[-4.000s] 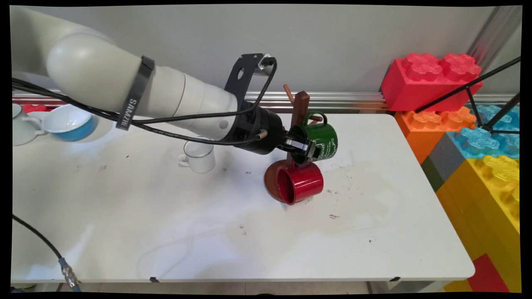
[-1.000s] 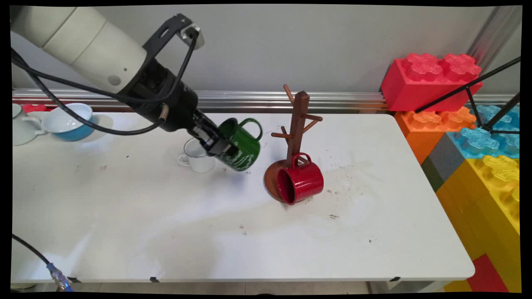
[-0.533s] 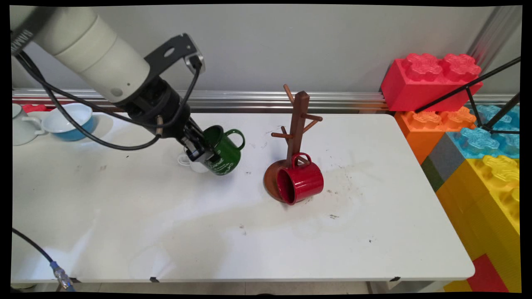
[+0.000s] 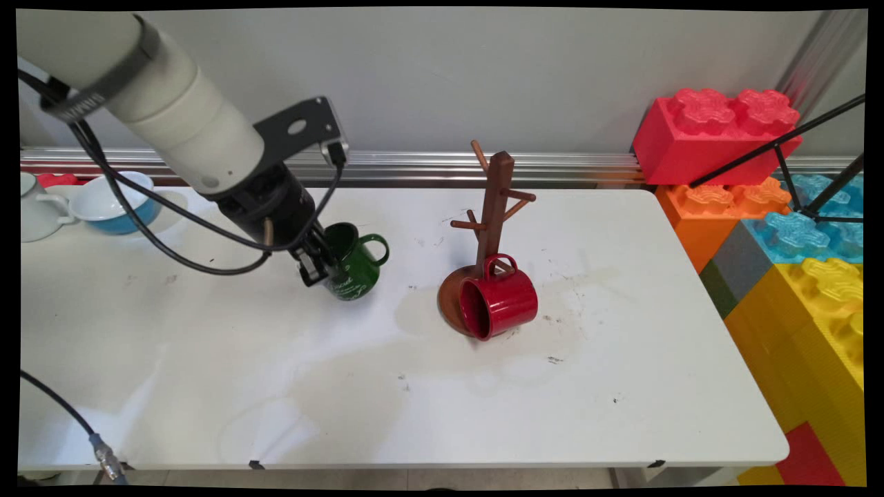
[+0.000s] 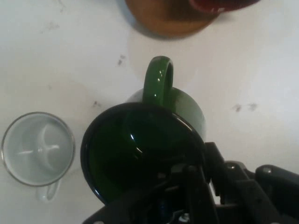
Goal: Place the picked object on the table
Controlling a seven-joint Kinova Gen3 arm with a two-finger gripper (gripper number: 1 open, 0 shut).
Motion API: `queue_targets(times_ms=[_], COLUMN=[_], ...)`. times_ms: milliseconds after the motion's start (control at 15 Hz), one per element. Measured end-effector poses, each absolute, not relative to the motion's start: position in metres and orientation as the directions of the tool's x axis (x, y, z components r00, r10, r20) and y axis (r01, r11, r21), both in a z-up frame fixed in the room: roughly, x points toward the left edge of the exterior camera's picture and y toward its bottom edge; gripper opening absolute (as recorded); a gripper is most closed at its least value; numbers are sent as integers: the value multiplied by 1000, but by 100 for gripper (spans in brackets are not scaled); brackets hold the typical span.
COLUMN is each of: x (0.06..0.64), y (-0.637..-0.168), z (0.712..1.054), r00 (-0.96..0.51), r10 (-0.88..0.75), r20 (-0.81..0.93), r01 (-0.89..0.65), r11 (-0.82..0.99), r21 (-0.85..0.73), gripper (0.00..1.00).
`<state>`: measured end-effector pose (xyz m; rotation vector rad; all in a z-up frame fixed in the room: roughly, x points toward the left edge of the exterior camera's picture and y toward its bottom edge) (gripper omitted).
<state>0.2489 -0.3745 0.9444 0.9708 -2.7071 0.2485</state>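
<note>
The black two-finger gripper [image 4: 319, 266] was pinched tight on the rim of a shiny green enamel mug [image 4: 352, 266] with a loop handle, one finger inside and one outside. The mug hung tilted, low over the white table [image 4: 483, 414], left of middle. It looked hard, light and slippery, so the rim or handle seemed the best place to hold. A small white enamel cup [image 5: 37, 148] stood just beside it. Farther off, a red mug [image 4: 498, 304] lay tipped on the brown wooden mug tree [image 4: 494, 207].
</note>
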Motion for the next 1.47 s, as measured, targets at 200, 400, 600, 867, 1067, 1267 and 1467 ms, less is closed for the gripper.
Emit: queue_targets(times_ms=[200,400,600,867,1067,1267,1467], x=[248,247,246,244,242,240,238], y=[-378,-382,-386,-394,-397,-399,-400], z=[933,920,908,889,878,867,859], r00=[-763,-781,-794,-813,-819,-822,-820], r10=[-591,-582,-574,-558,-554,-555,-561], r20=[261,227,202,166,148,131,117], r01=[-630,-615,-602,-580,-572,-570,-573], r11=[771,780,788,802,807,809,807], r21=[-95,-115,-128,-142,-145,-147,-145], gripper=[0,0,0,0,0,0,0])
